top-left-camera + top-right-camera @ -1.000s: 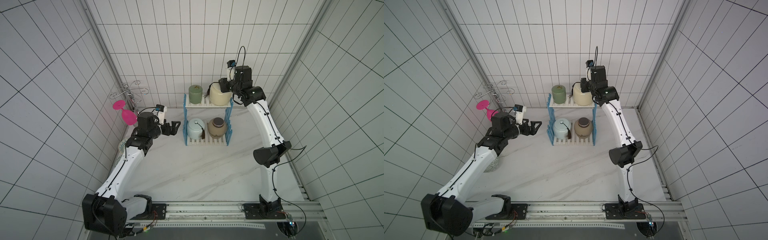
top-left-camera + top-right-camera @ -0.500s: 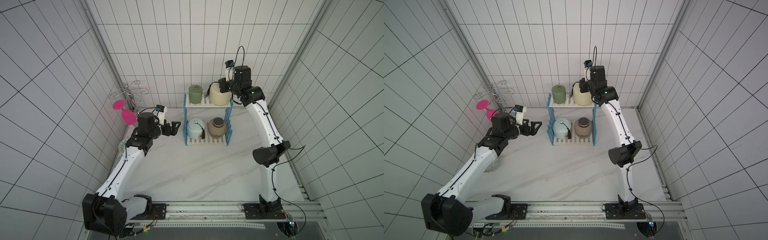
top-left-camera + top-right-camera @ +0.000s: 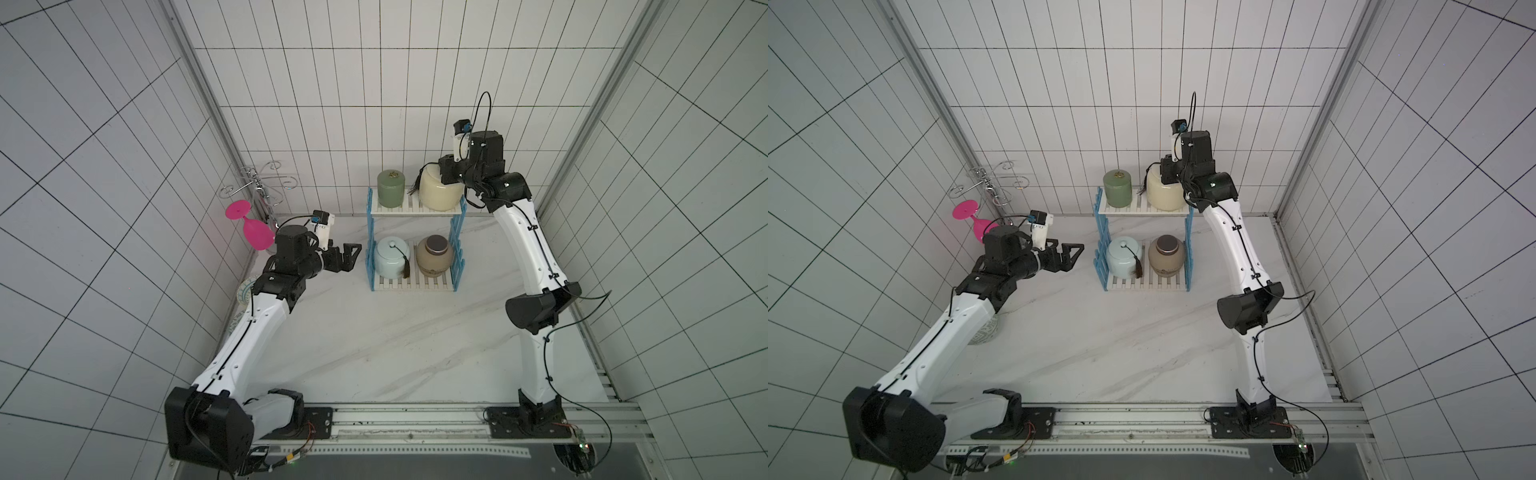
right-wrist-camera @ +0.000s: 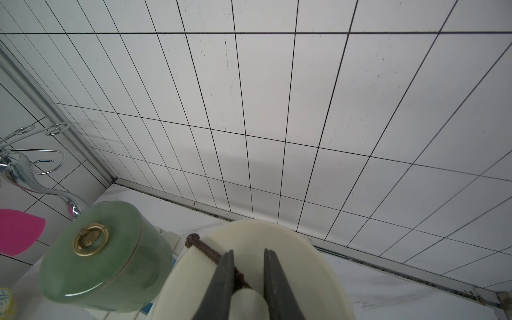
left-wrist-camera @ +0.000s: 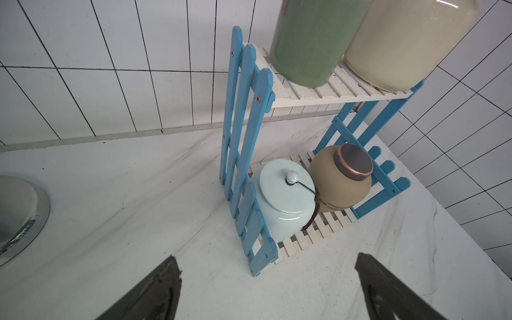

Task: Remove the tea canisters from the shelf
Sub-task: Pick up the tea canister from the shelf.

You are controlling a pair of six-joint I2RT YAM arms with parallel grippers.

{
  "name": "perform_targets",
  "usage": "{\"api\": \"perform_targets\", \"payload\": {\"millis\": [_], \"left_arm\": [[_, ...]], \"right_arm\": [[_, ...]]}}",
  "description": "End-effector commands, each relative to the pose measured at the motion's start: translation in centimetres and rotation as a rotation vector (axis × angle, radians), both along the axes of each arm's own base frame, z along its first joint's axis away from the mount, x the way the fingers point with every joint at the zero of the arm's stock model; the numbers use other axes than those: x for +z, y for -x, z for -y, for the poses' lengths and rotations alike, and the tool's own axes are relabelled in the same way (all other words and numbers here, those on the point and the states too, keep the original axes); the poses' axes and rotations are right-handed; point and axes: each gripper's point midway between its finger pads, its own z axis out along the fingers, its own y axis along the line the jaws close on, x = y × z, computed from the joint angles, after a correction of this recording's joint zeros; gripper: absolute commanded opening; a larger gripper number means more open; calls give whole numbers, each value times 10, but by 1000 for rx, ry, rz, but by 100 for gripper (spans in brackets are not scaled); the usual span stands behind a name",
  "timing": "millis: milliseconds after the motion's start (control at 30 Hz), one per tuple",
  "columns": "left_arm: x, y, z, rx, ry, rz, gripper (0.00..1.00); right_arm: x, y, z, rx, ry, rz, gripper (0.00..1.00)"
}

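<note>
The shelf stands against the back wall, with two tea canisters on each board. On the upper board are the green one and the large cream one. The pale blue one with a tassel and the tan one with a dark lid sit on the lower board. My right gripper is over the cream canister, shut on its lid knob, with the brown cord beside one finger. My left gripper hangs open just left of the shelf's lower tier, with nothing in it.
A pink goblet hangs from a silver wire stand in the back left corner. A patterned bowl sits partly under my left arm. The back wall is close behind the shelf.
My right gripper has closed on the cream canister's lid knob. The left arm has stayed where it was, and no canister has moved.
</note>
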Motion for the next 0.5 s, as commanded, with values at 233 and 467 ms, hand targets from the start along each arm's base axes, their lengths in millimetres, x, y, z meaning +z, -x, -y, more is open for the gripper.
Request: {"api": "perform_targets", "payload": {"millis": [233, 467], "left_arm": [[4, 1, 2, -18, 15, 23, 99], [3, 2, 3, -23, 21, 20, 99]], "right_arm": [[99, 57, 17, 26, -135, 164, 0], [88, 72, 24, 18, -106, 121, 0]]}}
